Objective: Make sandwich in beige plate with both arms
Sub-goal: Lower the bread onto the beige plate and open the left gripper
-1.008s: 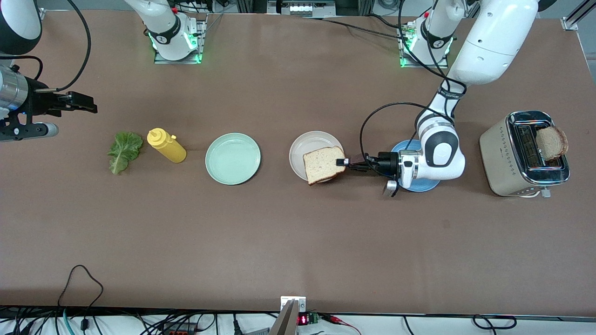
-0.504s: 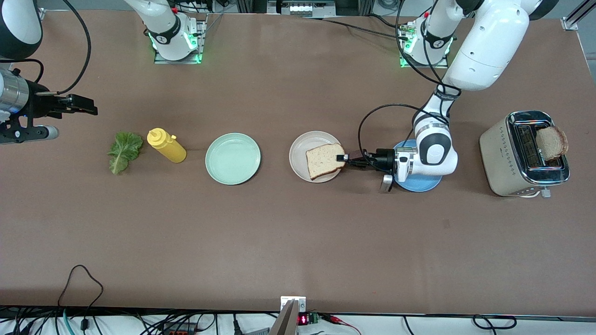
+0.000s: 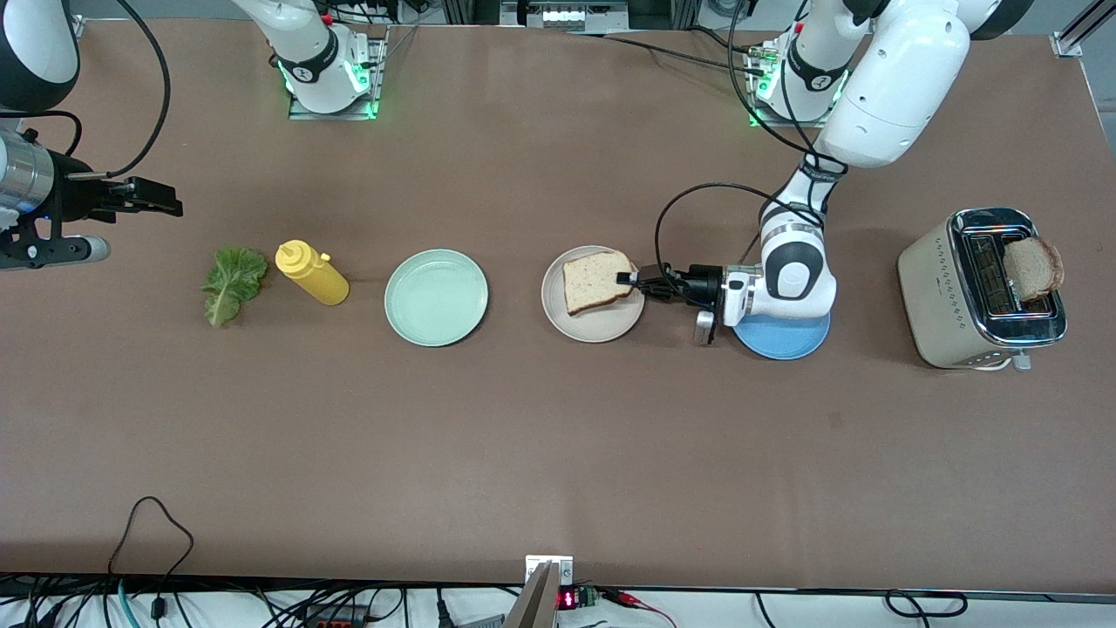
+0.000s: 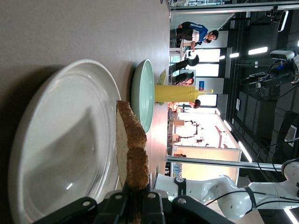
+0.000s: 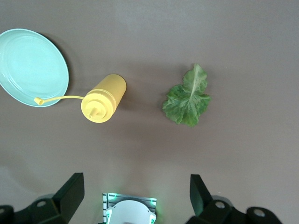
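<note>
Toast slice [image 3: 596,281] sits pinched by its edge in my left claw [image 3: 629,279], clamped tight, and I hold it level over the beige plate [image 3: 595,324], which lies between the mint green plate [image 3: 436,297] and the blue plate [image 3: 782,336]. My right claw [image 3: 159,197] waits spread wide above the tabletop [image 3: 558,453] near the lettuce leaf [image 3: 231,282].
</note>
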Controlling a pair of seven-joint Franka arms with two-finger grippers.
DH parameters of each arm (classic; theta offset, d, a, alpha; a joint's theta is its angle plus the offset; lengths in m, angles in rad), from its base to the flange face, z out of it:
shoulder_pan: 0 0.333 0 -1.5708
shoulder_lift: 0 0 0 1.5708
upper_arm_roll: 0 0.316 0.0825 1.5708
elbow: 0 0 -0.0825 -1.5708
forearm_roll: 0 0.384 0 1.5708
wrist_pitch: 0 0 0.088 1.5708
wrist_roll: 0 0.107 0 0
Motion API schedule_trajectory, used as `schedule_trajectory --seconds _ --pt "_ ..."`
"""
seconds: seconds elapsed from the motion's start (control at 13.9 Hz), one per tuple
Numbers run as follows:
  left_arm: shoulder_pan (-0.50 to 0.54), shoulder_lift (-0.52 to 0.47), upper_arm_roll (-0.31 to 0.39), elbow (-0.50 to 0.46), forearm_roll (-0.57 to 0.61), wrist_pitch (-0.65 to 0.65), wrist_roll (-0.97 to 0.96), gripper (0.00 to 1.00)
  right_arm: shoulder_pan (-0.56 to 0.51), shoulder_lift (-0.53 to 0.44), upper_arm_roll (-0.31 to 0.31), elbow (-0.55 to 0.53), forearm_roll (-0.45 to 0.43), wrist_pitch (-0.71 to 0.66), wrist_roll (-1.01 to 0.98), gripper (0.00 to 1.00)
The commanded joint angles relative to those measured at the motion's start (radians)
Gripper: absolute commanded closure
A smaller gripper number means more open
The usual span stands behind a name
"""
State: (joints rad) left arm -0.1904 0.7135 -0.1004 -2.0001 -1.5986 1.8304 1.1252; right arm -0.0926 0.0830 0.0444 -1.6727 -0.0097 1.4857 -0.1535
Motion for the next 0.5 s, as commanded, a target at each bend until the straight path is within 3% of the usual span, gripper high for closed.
schedule_trajectory --seconds 0.0,0.43 --pt "-0.008 -0.011 0.008 -0.025 -0.034 -0.005 0.076 1.0 -0.01 0.007 0.005 0.019 -0.001 -0.002 -0.001 0.0" --pt "-0.008 0.018 0.008 -0.011 -0.035 0.003 0.09 1.0 -0.018 0.007 0.005 0.019 0.001 -0.002 -0.003 0.0"
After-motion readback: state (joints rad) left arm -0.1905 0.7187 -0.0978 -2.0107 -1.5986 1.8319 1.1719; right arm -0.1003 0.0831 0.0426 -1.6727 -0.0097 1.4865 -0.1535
